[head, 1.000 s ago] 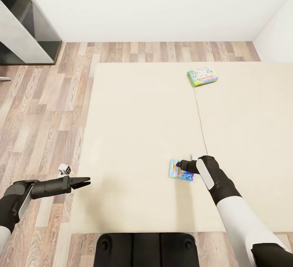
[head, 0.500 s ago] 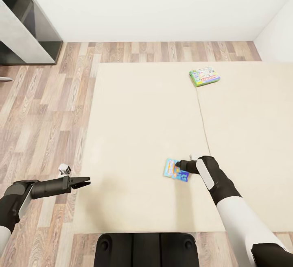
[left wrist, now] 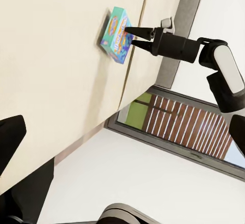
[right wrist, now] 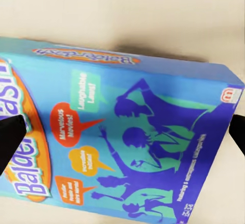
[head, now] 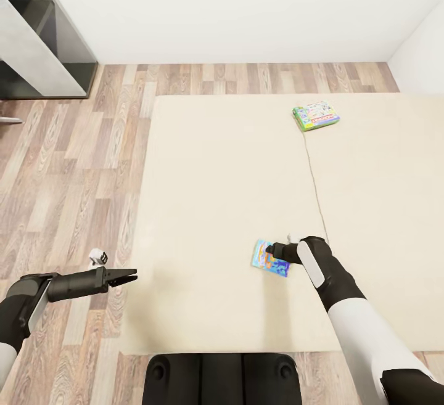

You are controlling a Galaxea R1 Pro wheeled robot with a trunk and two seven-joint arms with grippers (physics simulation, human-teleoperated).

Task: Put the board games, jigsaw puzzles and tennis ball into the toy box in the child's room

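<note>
Reaching over the near part of the bed [head: 216, 208], the right gripper [head: 275, 249] is meeting the blue board game [head: 269, 258], which is lying on the beige mattress a little inside the near edge, just beside the seam running up the mattress. From the left wrist camera the two dark fingers [left wrist: 139, 30] are showing spread apart, their tips at the edge of the blue box [left wrist: 116, 34]; whether they are actually pressing on it is not something I can tell. The right wrist camera is looking straight down on the box's printed face [right wrist: 122, 142] (purple figures, coloured speech bubbles, white lettering), with a dark fingertip at each side of the picture, one over the lid and one past its end.

A second board game [head: 316, 115], white and green with a red band, is sitting well apart from the first, near the far edge of the mattress and by the same seam.

The left gripper [head: 131, 278] is hanging over the wooden floor [head: 68, 171] beside the bed, its fingers spread wide apart and holding nothing. A dark grey unit [head: 37, 35] is standing against the white wall in the far left corner.
</note>
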